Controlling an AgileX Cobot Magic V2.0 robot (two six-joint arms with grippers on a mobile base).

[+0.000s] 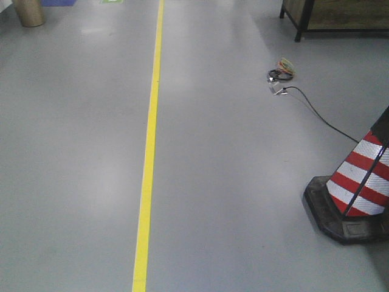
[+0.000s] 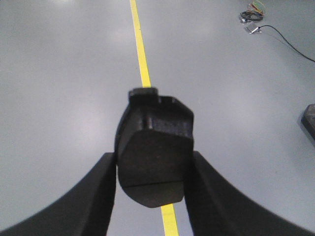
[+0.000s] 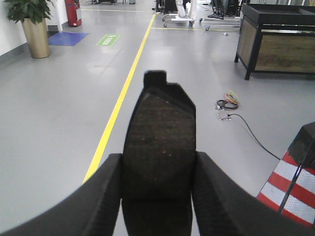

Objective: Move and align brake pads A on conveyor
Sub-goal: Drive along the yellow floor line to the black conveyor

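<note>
Presently, item one: left gripper [image 2: 151, 162], black fingers narrowed onto the first brake pad [image 2: 155, 142] and clamping both its side edges. The pad is dark and matt, rounded at the near end, with a notched tab at the far end. Item two: right gripper [image 3: 157, 164], likewise clenched on the second brake pad [image 3: 158, 132], whose face is brown-grey, grainy and speckled, tab far. Both pads are held above a smooth grey floor [image 1: 73, 152]. Also: yellow floor line [image 1: 149, 152]; red-and-white striped cone [image 1: 361, 176] on a black base, right; black cable [image 1: 316, 112], far right.
</note>
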